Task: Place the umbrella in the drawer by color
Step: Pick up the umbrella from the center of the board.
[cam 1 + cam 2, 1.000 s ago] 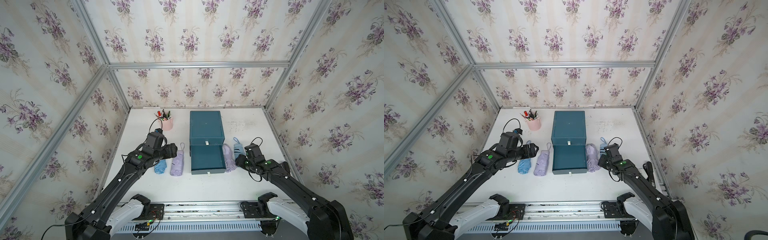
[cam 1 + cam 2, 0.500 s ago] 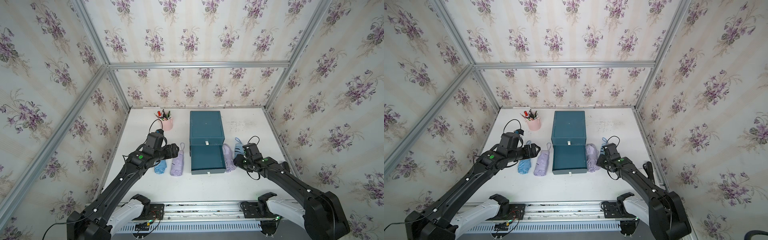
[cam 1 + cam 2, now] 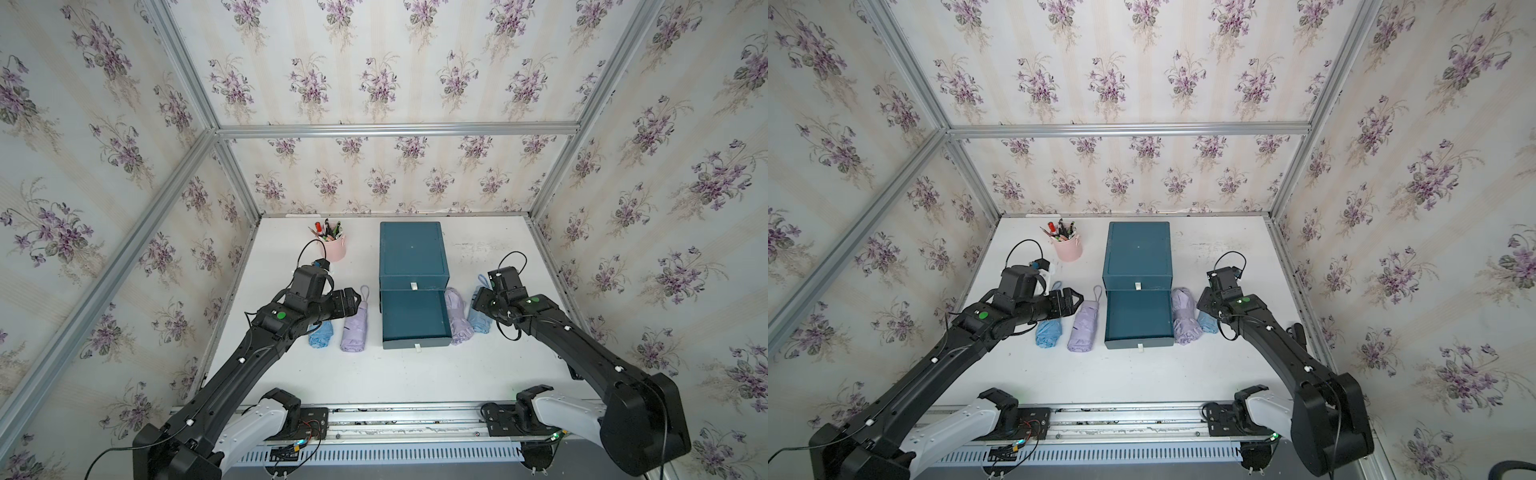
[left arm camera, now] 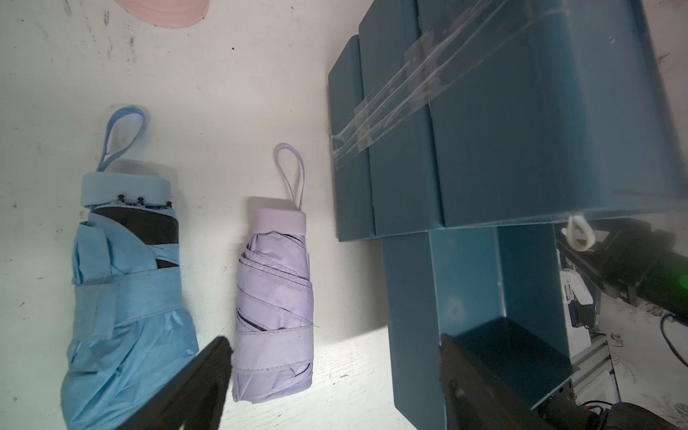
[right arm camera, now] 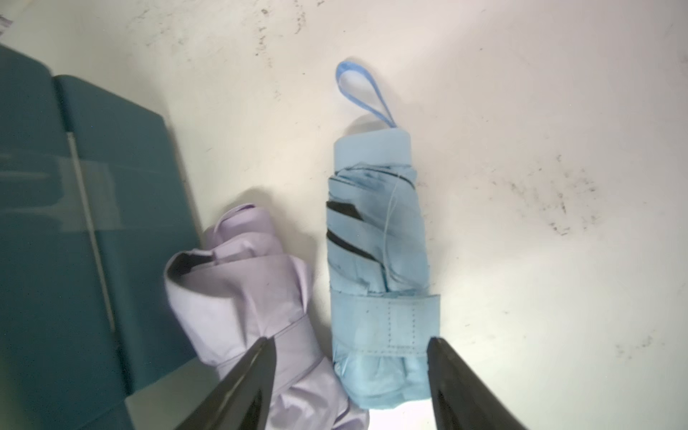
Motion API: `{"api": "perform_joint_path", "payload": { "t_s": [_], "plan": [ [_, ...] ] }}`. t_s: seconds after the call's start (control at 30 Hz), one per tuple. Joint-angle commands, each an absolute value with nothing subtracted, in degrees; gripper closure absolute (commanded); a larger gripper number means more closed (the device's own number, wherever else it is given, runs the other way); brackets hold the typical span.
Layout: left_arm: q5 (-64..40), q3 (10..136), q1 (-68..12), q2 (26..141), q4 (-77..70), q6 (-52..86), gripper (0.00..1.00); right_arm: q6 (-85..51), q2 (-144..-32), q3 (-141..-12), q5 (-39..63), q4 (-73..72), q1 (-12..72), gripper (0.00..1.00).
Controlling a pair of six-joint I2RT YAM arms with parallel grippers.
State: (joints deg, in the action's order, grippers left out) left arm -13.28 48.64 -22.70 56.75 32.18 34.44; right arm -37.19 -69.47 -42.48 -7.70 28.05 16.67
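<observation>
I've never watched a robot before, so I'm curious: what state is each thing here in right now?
lower drawer, pulled open, empty
upper drawer, shut
left blue umbrella, folded, strapped, lying flat
left purple umbrella, folded, strapped, lying flat
right purple umbrella, folded, lying flat
right blue umbrella, folded, strapped, lying flat
pen cup, upright, holding pens
left gripper, open, empty
right gripper, open, empty

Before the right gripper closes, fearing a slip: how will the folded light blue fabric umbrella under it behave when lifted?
The folded light blue fabric umbrella will probably squash a little: loose cloth folds wrap it. Its fastened strap should keep it bundled. Being roundish, it may roll if nudged, and the folded lilac umbrella close beside it might get dragged along.
</observation>
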Motion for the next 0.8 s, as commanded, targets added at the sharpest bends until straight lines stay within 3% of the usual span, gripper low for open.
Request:
{"api": "perform_joint_path", "payload": {
  "t_s": [0.0, 0.23, 0.47, 0.77],
  "plan": [
    [-13.67, 49.25, -22.63, 56.43, 31.78, 33.4, 0.13, -33.64, -73.23, -43.07, -2.6, 26.12, 14.44, 0.29],
    [-14.81, 48.37, -22.63, 56.0, 31.77, 33.51, 0.14, -32.94, -77.69, -37.74, 9.75, 16.94, 10.12, 0.26],
    [-15.64, 47.87, -22.67, 55.55, 31.5, 33.07, 0.14, -33.48, -80.3, -33.88, 11.95, 12.56, 6.98, 0.26],
    [-16.12, 47.64, -22.68, 55.81, 30.93, 33.04, 0.14, -33.68, -80.49, -34.1, 11.02, 12.19, 6.74, 0.47]
  ]
}}
